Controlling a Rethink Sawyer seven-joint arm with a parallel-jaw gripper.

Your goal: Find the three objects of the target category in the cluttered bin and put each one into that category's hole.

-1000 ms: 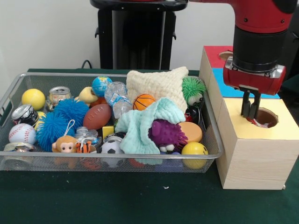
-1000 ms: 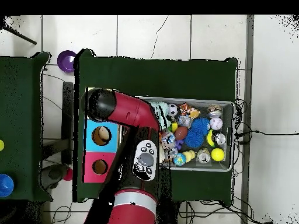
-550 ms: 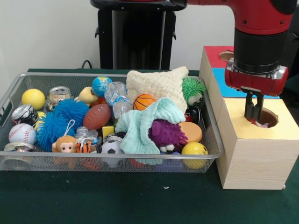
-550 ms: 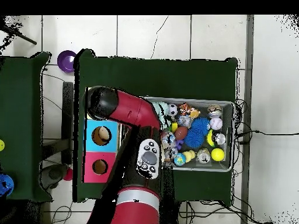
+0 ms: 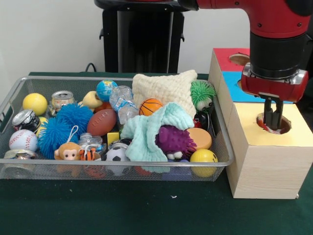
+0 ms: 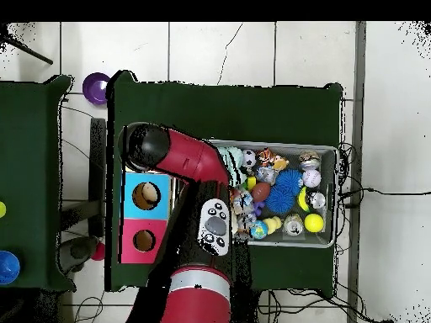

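Surface: dark green table cover [image 5: 146, 210]; pale wall behind in the front view; white tiled floor [image 6: 252, 50] around the table in the overhead view. A second green table [image 6: 29, 185] stands beside it, with a purple bowl [image 6: 95, 87] on the floor between them.

Landmark: wire bin [image 5: 112, 169], one, holding most of the loose items.

Contents of the bin, left to right in the front view:
- Yellow balls, two: one [image 5: 34, 103] at the left end, one [image 5: 203, 157] at the front right corner.
- Baseball [image 5: 23, 140], one, at the left front.
- Cans, at least three: [image 5: 62, 99], [image 5: 23, 119], [image 5: 14, 155].
- Blue spiky balls, two: [image 5: 74, 116], [image 5: 54, 134].
- Monkey toy [image 5: 67, 151], one; tiger toy [image 5: 89, 154], one, beside it.
- Globe ball [image 5: 106, 89], one, at the back.
- Brown football [image 5: 101, 122], one.
- Soccer ball [image 5: 116, 155], one, at the front wall.
- Crumpled plastic bottle [image 5: 122, 103], one.
- Basketball [image 5: 150, 106], one, small.
- Cloths, two: cream [image 5: 164, 88], mint [image 5: 146, 132].
- Purple spiky toy [image 5: 174, 141], one, under the mint cloth.
- Green fuzzy toy with eyes [image 5: 202, 94], one.
- Orange disc [image 5: 199, 138], one.

Right of the bin: wooden box [image 5: 264, 161], one, top in red, blue and yellow sections, one hole each. Red and black arm [image 5: 274, 34], one. Gripper [image 5: 272, 116] just above the yellow section's hole [image 5: 274, 123]; fingers close together, nothing seen between them. A red and white thing [image 5: 263, 126] shows inside that hole.
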